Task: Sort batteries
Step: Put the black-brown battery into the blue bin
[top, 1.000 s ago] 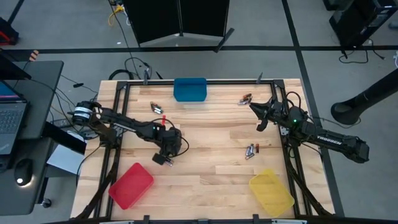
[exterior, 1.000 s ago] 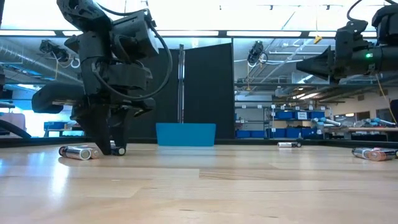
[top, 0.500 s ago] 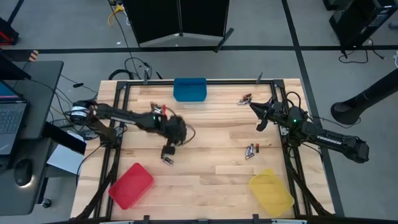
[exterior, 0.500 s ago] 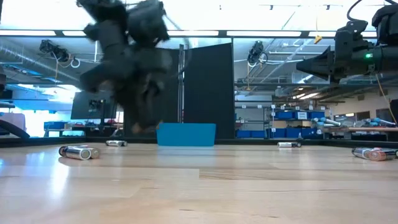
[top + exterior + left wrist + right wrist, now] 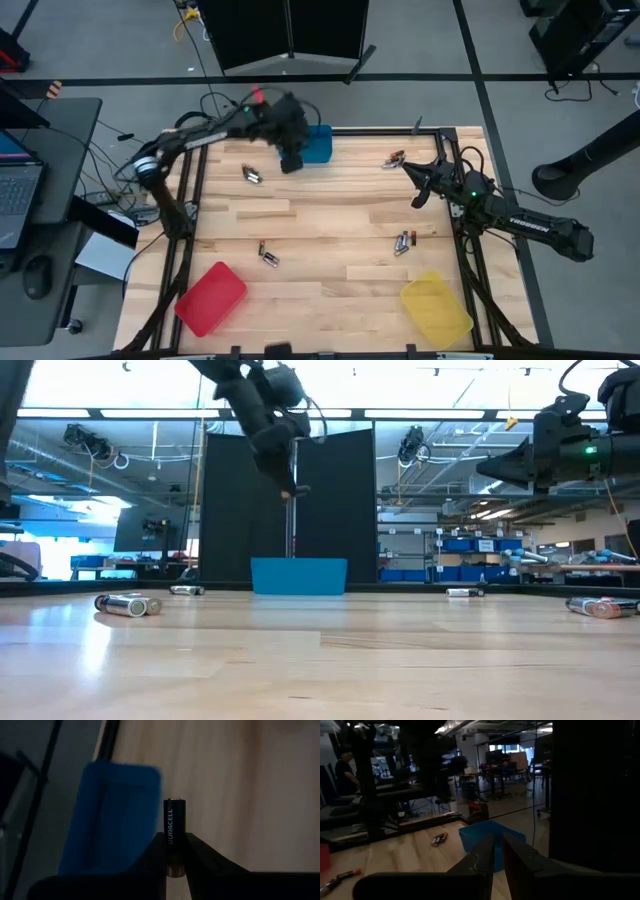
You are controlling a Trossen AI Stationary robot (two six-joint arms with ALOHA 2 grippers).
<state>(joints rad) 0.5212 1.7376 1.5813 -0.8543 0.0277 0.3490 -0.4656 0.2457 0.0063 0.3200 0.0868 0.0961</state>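
Note:
My left gripper [image 5: 291,160] hangs high over the near left corner of the blue bin [image 5: 310,143], shut on a dark battery [image 5: 175,822]. In the low view it [image 5: 290,488] points down, well above the bin [image 5: 298,576]. My right gripper [image 5: 412,185] waits shut above the table's right side. Other batteries lie flat on the wood: a pair by the far left [image 5: 251,175], a pair left of centre [image 5: 267,255], some near the far right [image 5: 394,158] and some on the right [image 5: 403,241]. My left gripper pinches the dark battery between its two fingers [image 5: 159,852], on the battery's lower half [image 5: 175,851]. The battery lies along the fingers, and its other end [image 5: 175,801] sticks out past their tips. It comes from above, pointing down. The battery is lifted clear, above the bin's edge.
A red bin [image 5: 211,298] sits at the near left and a yellow bin [image 5: 436,308] at the near right. The table's dark frame rails run along its left and right edges. Bare wood lies across the middle and the near edge.
My left gripper has risen from the table left of centre and swung toward the far edge, over to the blue bin, carrying the battery up with it. Two batteries stay where it was. The right arm has kept still.

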